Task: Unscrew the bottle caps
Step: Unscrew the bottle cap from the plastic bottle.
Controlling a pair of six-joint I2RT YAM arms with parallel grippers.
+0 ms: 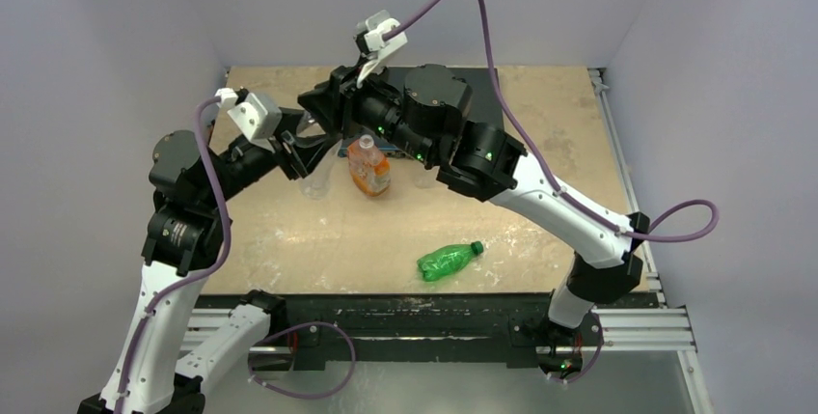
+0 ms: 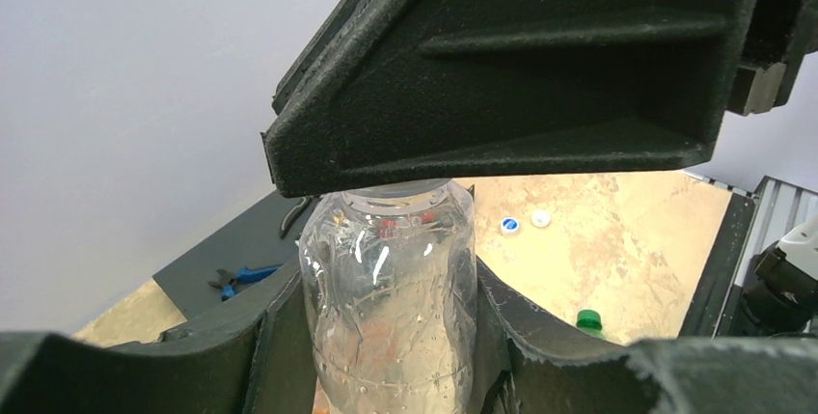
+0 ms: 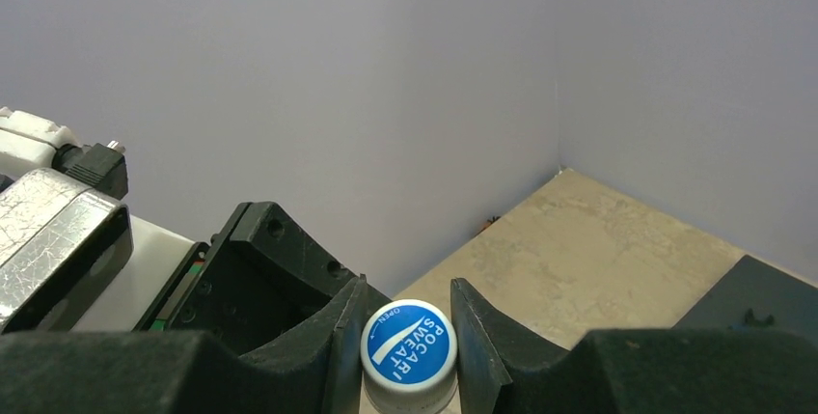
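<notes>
**Cap sits square between the right fingers, on the bottle's upright axis**

The right gripper [image 3: 408,332] points level over the clear crinkled plastic bottle [image 2: 386,269], about square to its long axis, which runs roughly upright. Its jaws are drawn in on the round blue-and-white plastic screw cap [image 3: 408,348]. One black finger presses each flank, and the cap's printed face looks straight back at the wrist camera, but the gripper lies about square to the cap's axis.

Below, the left gripper [image 2: 388,375] is clamped on the bottle's body, a finger on either side. In the overhead view the two arms meet at the far middle of the tan table [image 1: 579,105], just left of the squat orange-labelled plastic bottle [image 1: 368,168].

The right arm is the one on the cap. By my reading, the coming turn must run about that upright line, and any tilt between wrist and neck could let the fingers slip off the rim. The bottle's base is held well clear of the table.
</notes>
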